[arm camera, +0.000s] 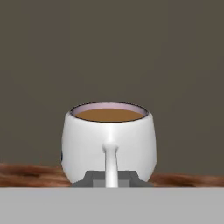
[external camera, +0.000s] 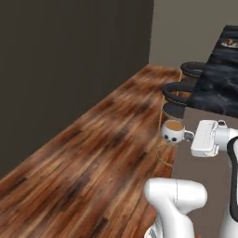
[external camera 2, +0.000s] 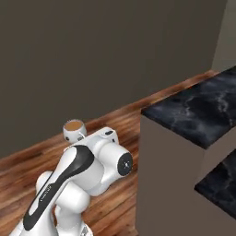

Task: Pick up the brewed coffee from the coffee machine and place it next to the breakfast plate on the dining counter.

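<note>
You have the brewed coffee [arm camera: 109,140] in hand: the fingers [arm camera: 94,178] are pressed onto its side handle, one on each side, with the cup upright and the brown surface level near the rim. In the left base view the cup [external camera: 173,131] hangs in mid-air over the wooden floor [external camera: 93,153], just beside the taupe panel of the dining counter [external camera: 218,83] and about level with its black worktop; the gripper [external camera: 193,135] reaches it from the side. The right base view shows the same cup [external camera 2: 73,130] carried above the floor, well apart from the near end of that worktop [external camera 2: 198,110]. The step in hand, as I judge it, is the carry to the counter. Keep the wrist level so the coffee does not slop, and raise the cup above the worktop edge before you swing it inward; at its present height it is only about level with the worktop. A handle pinch gives little hold against twist, so move slowly and avoid sharp turns. The breakfast plate [external camera: 229,42] sits at the far end of the worktop, so you have a long reach or a drive ahead. Stools [external camera: 179,90] stand close along the counter; clear them too.
</note>
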Tool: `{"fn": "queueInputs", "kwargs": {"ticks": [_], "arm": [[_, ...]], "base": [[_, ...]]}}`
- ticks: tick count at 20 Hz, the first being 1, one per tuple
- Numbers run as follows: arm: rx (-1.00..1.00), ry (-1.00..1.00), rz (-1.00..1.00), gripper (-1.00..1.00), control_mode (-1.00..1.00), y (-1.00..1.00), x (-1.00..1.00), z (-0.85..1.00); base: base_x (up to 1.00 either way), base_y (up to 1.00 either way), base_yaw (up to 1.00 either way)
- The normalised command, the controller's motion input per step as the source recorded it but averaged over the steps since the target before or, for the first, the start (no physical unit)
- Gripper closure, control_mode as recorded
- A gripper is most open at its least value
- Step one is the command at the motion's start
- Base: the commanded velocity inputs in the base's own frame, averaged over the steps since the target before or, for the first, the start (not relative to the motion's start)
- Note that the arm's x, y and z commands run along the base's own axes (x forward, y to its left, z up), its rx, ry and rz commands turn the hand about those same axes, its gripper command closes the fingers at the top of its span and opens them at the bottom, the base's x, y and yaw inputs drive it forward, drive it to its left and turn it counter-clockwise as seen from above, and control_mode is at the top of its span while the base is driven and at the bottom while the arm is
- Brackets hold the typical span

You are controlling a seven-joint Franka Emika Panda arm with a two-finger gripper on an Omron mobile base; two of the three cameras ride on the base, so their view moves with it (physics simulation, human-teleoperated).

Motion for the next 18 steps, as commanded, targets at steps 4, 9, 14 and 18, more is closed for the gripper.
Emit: {"fn": "queueInputs", "kwargs": {"ticks": [4,9,14,18], "arm": [[0.00,0.00,0.00,1.00,1.00,0.00,0.00,0.00],[0.00,0.00,0.00,1.00,1.00,0.00,0.00,0.00],[0.00,0.00,0.00,1.00,1.00,0.00,0.00,0.00],[0.00,0.00,0.00,1.00,1.00,0.00,0.00,0.00]], "base": [[0.83,1.00,-0.48],[0.86,1.00,-0.47],[1.00,0.93,-0.55],[1.00,0.90,-0.56]]}}
